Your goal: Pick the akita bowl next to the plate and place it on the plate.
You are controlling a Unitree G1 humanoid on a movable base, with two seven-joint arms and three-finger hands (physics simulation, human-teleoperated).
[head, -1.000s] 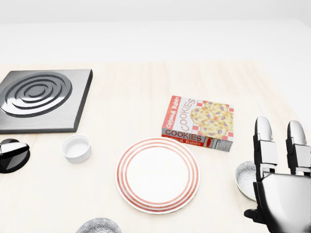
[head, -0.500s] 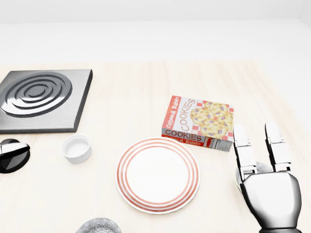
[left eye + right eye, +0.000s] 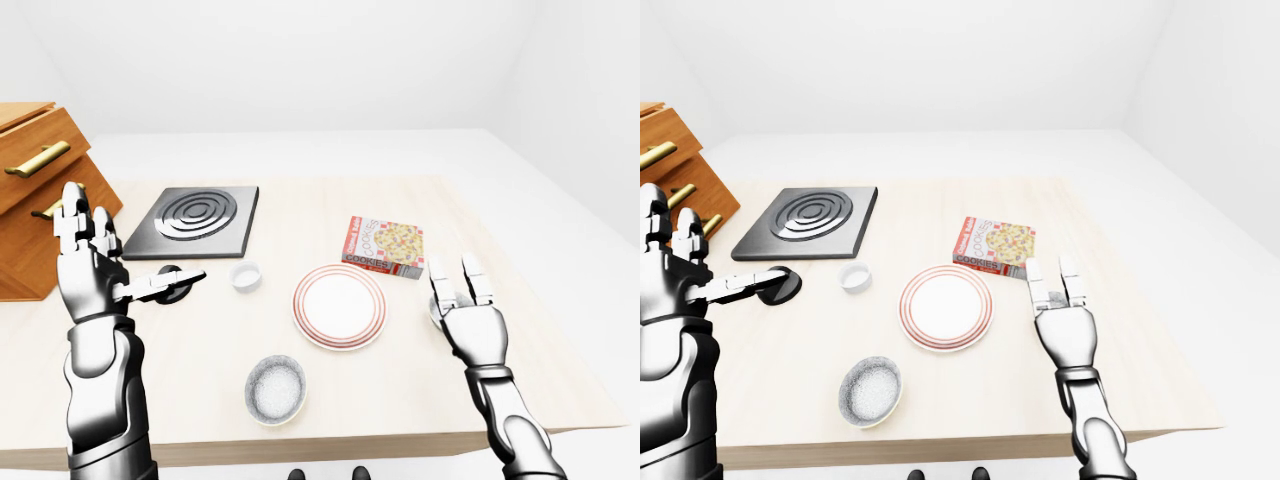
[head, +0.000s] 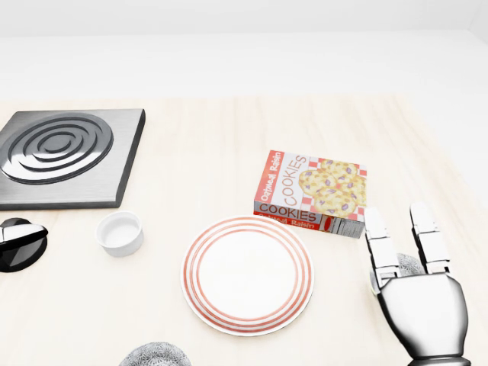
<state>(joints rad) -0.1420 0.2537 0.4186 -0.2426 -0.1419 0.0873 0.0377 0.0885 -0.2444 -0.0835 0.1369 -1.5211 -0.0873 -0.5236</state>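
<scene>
The red-ringed white plate (image 4: pixel 248 274) lies in the middle of the table. Just right of it, a grey speckled akita bowl (image 4: pixel 412 264) shows only as a sliver between the fingers of my right hand (image 4: pixel 402 245). That hand hovers over the bowl, palm down and open, with its fingers straight and not closed round anything. I cannot tell whether it touches the bowl. In the left-eye view, my left hand (image 3: pixel 95 268) is raised at the left, open and empty, far from the plate.
A cookie box (image 4: pixel 313 194) lies just above the plate and the right hand. Left of the plate stand a white ramekin (image 4: pixel 120 232), a black disc (image 4: pixel 19 248) and a grey burner plate (image 4: pixel 61 152). A second speckled bowl (image 3: pixel 275 388) sits below the plate. A wooden drawer unit (image 3: pixel 35 190) stands far left.
My right hand has moved down and left over the bowl, then edged slightly further the same way. The bowl's rim, which showed beside the hand before, is now mostly covered.
</scene>
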